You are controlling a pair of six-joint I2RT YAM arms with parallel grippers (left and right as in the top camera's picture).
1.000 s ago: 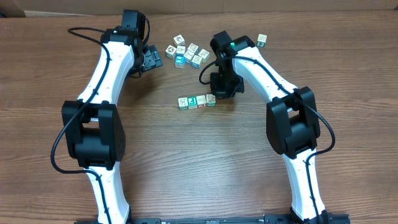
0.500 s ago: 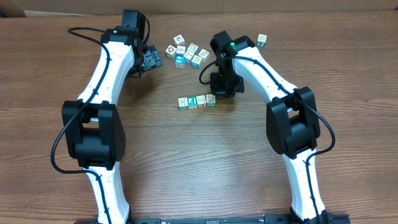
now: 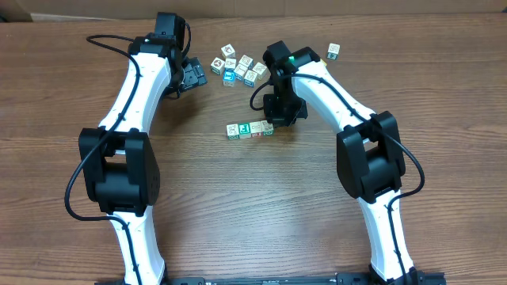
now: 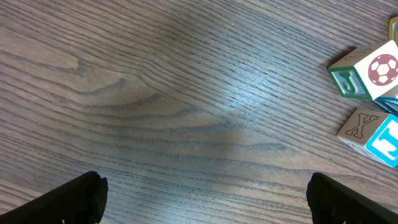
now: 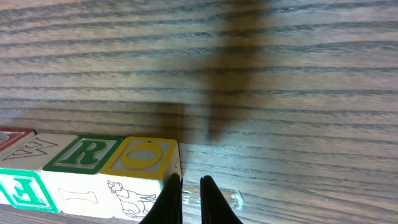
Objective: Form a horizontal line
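Overhead: right gripper [image 3: 275, 124] pinched together, empty, at the end of the horizontal line [image 3: 249, 129] on the worktop [image 3: 238, 206]. Left gripper [image 3: 196, 76] spread wide, empty, loose cubes [image 3: 238, 67] just beside it.

Left wrist: two of those cubes off to one side, no contact.

Right wrist: end cube [image 5: 140, 158] right beside the fingertips, contact unclear. Risk: a sideways nudge or a snag on lifting skews the row or opens a gap.

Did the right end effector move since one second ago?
Yes. In the overhead view the right end effector has shifted slightly left, judged against the lone cube near the table's far edge.
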